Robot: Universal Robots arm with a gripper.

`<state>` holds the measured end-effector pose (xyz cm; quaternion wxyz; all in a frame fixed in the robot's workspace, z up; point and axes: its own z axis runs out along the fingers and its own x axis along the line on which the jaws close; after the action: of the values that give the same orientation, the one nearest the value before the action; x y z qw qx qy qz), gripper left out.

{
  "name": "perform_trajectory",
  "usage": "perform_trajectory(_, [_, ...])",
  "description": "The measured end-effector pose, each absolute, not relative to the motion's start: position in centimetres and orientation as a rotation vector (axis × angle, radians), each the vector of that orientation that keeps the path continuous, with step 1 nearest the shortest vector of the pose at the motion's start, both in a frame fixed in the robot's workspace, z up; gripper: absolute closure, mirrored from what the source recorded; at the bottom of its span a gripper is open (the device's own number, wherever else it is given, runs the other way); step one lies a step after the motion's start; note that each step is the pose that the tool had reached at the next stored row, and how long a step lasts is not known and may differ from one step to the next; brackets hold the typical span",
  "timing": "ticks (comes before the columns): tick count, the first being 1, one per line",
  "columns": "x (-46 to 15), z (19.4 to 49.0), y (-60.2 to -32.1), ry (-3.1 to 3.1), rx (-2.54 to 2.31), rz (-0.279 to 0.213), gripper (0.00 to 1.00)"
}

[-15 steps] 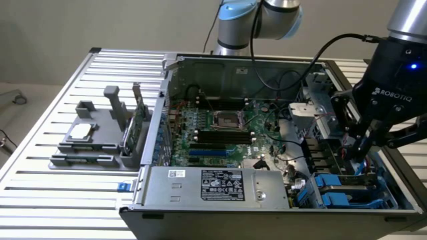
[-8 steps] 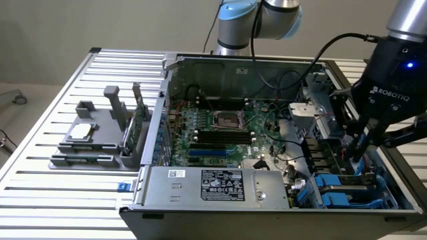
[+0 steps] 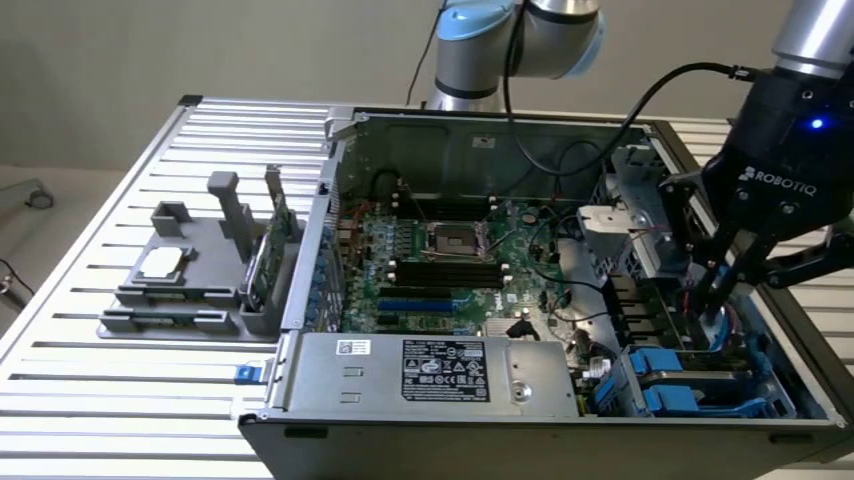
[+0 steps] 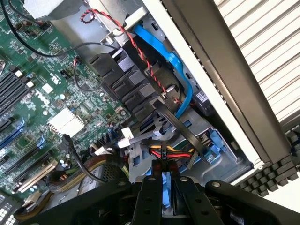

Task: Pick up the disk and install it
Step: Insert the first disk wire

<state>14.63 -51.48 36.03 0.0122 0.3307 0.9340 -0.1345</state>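
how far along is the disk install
Done: the gripper is down inside the computer case, over the drive bay. In hand: jaws shut with a blue sliver between them, possibly the disk's frame. Left: no disk is clearly seated yet.

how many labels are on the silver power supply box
2. A small white label sits near the corner of the power supply at the exterior view's left. A larger black label sits mid-panel. Its other faces are hidden, so there may be more.
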Motion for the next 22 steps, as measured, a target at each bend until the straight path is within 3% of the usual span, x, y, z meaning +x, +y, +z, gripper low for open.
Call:
perform_trajectory(19, [15.08, 36.04, -51.42, 2.911, 1.037, -0.417, 0.82])
perform_trajectory(22, [15.08, 36.05, -51.42, 2.911, 1.038, -0.416, 0.69])
